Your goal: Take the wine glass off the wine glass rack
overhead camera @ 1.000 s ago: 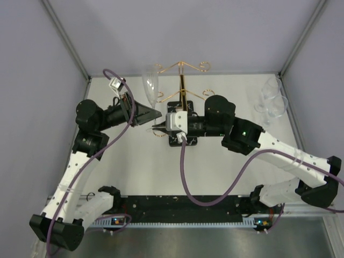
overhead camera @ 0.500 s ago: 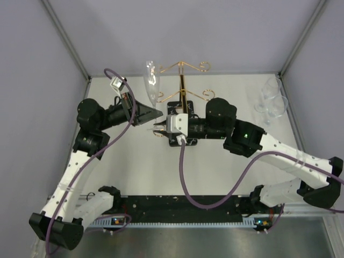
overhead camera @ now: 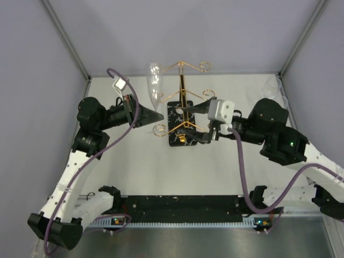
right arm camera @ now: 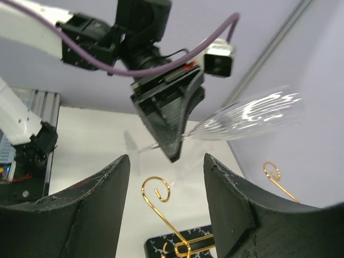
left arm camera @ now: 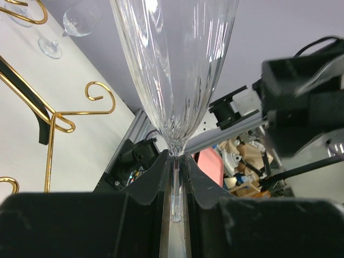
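A clear ribbed wine glass (overhead camera: 154, 86) is pinched by its thin stem (left arm camera: 175, 183) in my left gripper (overhead camera: 155, 115), just under the bowl (left arm camera: 174, 70). It hangs left of the wine glass rack (overhead camera: 183, 99), a gold wire stand on a black marble-look base (overhead camera: 177, 115). The right wrist view shows the glass (right arm camera: 250, 117) lying almost level above a gold scroll arm (right arm camera: 158, 188); whether its foot touches the wire I cannot tell. My right gripper (overhead camera: 200, 123) stands open at the rack's right side, nothing between its fingers (right arm camera: 91, 215).
More clear glasses (overhead camera: 273, 88) stand at the back right corner, partly behind the right arm, and show again in the left wrist view (left arm camera: 75, 19). Grey walls close in the table (overhead camera: 161, 172) on three sides. Purple cables loop from both wrists.
The right gripper has opened and drawn back to the right, away from the rack's left scroll. The left gripper has closed on the stem and keeps it, barely shifting.
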`<move>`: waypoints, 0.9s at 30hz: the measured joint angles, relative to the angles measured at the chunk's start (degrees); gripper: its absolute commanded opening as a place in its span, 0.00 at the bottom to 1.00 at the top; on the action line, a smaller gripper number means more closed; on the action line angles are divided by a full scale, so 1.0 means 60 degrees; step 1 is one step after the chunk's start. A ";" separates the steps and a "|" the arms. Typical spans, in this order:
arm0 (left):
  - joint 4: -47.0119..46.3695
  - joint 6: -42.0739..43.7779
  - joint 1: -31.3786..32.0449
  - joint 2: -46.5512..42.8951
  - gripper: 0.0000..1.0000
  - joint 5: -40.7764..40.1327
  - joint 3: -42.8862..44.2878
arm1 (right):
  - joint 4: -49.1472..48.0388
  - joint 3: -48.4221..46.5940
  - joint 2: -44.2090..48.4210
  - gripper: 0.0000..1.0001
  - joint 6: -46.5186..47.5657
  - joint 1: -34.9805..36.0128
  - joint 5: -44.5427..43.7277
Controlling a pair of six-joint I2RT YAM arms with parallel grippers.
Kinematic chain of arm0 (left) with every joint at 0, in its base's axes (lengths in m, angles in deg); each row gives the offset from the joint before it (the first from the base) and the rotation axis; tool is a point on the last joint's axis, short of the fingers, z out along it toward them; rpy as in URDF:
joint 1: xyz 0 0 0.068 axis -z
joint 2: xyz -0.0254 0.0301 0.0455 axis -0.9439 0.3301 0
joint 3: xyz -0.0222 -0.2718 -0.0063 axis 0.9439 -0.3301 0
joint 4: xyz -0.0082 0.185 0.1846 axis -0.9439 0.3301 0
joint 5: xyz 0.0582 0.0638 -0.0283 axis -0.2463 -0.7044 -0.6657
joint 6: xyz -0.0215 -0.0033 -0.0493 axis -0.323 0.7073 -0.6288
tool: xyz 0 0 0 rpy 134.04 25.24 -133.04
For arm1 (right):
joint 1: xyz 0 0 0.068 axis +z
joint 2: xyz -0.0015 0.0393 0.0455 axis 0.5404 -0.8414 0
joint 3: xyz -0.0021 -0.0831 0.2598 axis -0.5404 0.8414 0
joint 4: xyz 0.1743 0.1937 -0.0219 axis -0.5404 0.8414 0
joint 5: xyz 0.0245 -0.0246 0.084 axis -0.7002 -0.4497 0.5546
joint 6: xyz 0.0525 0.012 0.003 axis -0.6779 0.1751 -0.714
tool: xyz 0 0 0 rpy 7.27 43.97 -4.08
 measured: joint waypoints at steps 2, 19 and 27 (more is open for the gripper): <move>0.0248 0.0346 0.0047 -0.0044 0.00 0.0193 0.0026 | 0.0393 -0.0699 -0.0058 0.54 -0.0310 0.0007 -0.0372; 0.5060 0.5508 0.1151 -0.2058 0.00 0.1865 0.0091 | 0.3530 -0.3410 -0.1078 0.54 -0.1260 0.0015 -0.0550; 0.6160 0.7031 0.1872 -0.2630 0.00 0.1741 -0.0215 | 0.4426 -0.4146 -0.1082 0.54 -0.1650 0.0015 0.0539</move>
